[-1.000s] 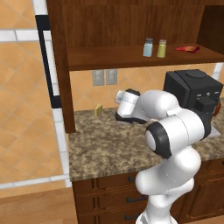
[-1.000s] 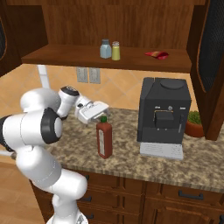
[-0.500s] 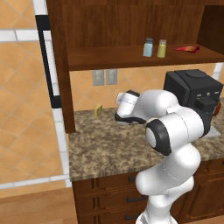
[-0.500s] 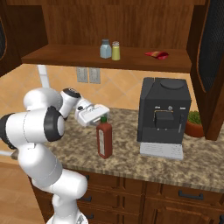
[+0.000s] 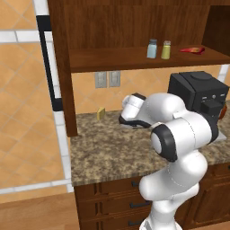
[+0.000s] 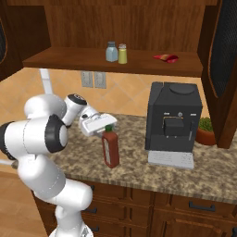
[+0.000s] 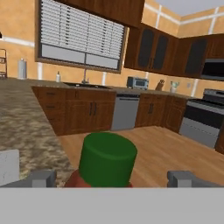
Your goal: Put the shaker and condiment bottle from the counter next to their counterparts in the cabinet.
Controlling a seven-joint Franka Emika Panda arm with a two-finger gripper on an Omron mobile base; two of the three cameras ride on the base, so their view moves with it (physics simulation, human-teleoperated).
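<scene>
The tall red condiment bottle (image 6: 110, 149) with its green cap (image 7: 108, 158) stands slightly tipped on the granite counter (image 6: 139, 170). My gripper (image 6: 108, 123) is open at cap height, one fingertip (image 7: 43, 177) on each side of the cap, not closed on it. The pale blue shaker (image 6: 111, 51) stands on the cabinet shelf (image 6: 65, 60) right beside the yellow-green shaker (image 6: 122, 53). The small flat red bottle (image 6: 165, 57) lies further right on the same shelf. From the left, my arm hides the tall bottle; the shakers (image 5: 152, 48) and the flat red bottle (image 5: 192, 50) show above.
A black coffee machine (image 6: 173, 119) stands on the counter to the right of the bottle, with a potted plant (image 6: 205, 130) behind it. A small yellow item (image 5: 101, 113) sits by the wall. An open cabinet door (image 6: 226, 69) hangs at the right.
My hand has eased slightly down and closer to the bottle's cap. The jaws stay open and the bottle has tipped slightly.
</scene>
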